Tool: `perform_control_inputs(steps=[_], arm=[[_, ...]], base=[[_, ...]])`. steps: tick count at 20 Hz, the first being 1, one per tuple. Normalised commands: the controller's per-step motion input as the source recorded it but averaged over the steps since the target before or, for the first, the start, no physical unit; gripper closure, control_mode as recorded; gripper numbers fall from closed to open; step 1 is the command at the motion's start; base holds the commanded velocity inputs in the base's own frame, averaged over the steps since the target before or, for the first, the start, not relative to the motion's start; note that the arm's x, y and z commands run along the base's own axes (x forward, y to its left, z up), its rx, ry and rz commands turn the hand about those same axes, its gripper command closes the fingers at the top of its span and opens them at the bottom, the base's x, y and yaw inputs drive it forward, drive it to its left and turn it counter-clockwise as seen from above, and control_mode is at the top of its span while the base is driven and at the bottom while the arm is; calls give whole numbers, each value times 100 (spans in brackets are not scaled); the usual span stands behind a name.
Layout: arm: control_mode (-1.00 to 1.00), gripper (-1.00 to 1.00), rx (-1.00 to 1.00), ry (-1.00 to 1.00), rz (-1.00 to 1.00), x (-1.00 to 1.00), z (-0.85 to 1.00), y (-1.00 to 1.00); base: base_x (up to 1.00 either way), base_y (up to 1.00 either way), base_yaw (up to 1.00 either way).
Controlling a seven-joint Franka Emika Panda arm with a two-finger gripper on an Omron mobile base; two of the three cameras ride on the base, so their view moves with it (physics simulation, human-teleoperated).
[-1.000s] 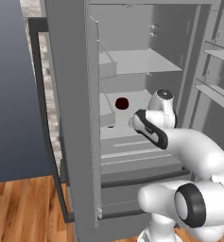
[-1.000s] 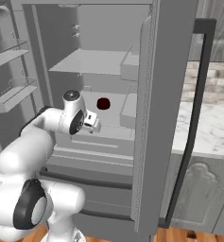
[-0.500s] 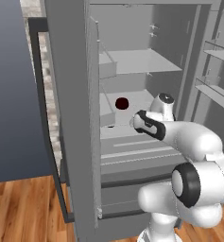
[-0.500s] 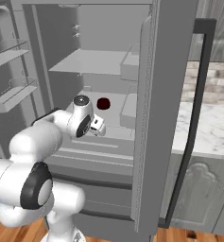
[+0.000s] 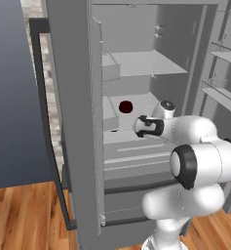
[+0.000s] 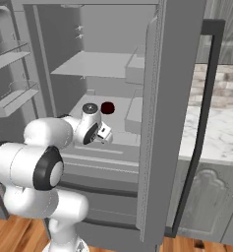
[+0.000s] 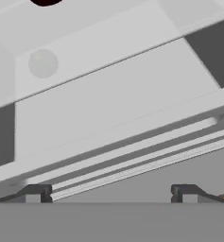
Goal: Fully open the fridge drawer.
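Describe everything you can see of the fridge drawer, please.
The fridge drawer is wide, shallow and light grey, with a flat front and a thin pale ridge running across it. It looks like smooth plastic. It sits level below the shelf with the dark red object. The gripper hangs just above it, jaws apart, not touching.

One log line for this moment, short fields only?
stage: approach | gripper: open, holding nothing, facing drawer front | drawer: not yet pulled | dark red item: on shelf above

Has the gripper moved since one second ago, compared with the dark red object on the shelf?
Yes. The gripper has shifted toward the fridge interior, now sitting just below the dark red object, above the fridge drawer.
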Motion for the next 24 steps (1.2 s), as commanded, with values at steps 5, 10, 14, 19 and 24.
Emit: perform_control_inputs(steps=[5, 10, 14, 19, 24], arm=[[-100, -100, 0, 10, -5, 33, -26, 0], [-100, -100, 1, 1, -2, 36, -3, 0], [-100, -100, 0, 0, -1, 29, -20, 0], [-100, -100, 0, 6, -1, 17, -37, 0], [-100, -100, 0, 10, -1, 0, -43, 0]], base=[[0, 0, 0], [0, 0, 0], [0, 0, 0], [0, 0, 0], [0, 0, 0]])
